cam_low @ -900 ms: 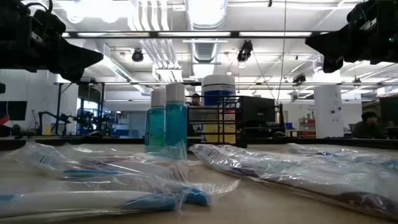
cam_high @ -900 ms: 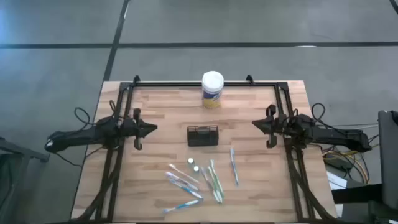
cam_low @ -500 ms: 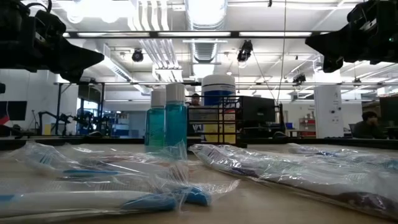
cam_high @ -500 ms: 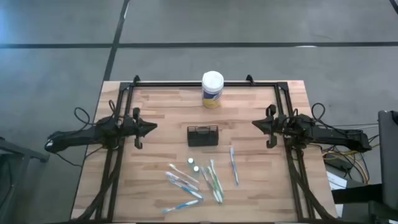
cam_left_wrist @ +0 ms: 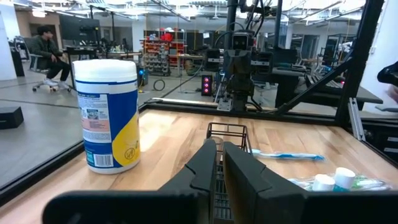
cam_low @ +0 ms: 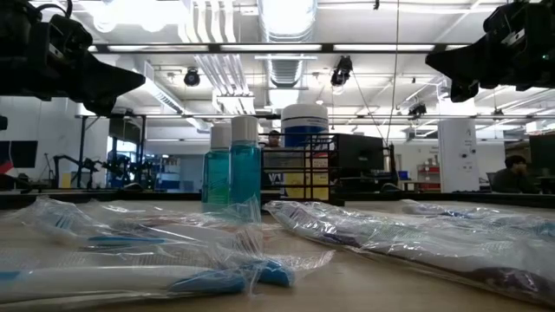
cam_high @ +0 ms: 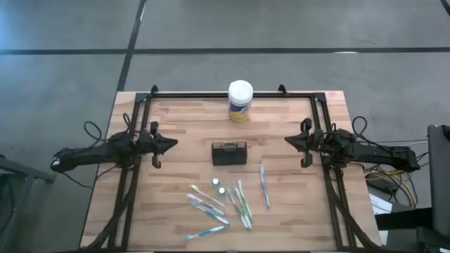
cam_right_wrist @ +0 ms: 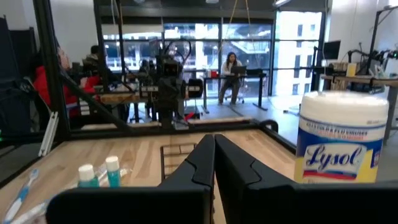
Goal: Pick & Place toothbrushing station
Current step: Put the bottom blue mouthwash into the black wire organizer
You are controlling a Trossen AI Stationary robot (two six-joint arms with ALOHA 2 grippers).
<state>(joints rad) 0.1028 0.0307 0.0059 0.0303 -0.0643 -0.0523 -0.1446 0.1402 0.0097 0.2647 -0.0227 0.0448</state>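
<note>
The toothbrushing station, a small black slotted wire holder (cam_high: 230, 153), stands on its base at the middle of the wooden table; it also shows in the low view (cam_low: 310, 169), the left wrist view (cam_left_wrist: 227, 134) and the right wrist view (cam_right_wrist: 176, 157). My left gripper (cam_high: 174, 145) hovers at the table's left side, shut and empty, pointing at the holder. My right gripper (cam_high: 287, 140) hovers at the right side, shut and empty, pointing at the holder. Both are well apart from it.
A white-lidded, yellow-labelled round canister (cam_high: 240, 101) stands at the far edge. Several bagged toothbrushes (cam_high: 242, 204) and two small teal bottles with white caps (cam_high: 219, 186) lie near the front edge. A black frame (cam_high: 232, 94) runs along the table's sides. People sit in the room beyond.
</note>
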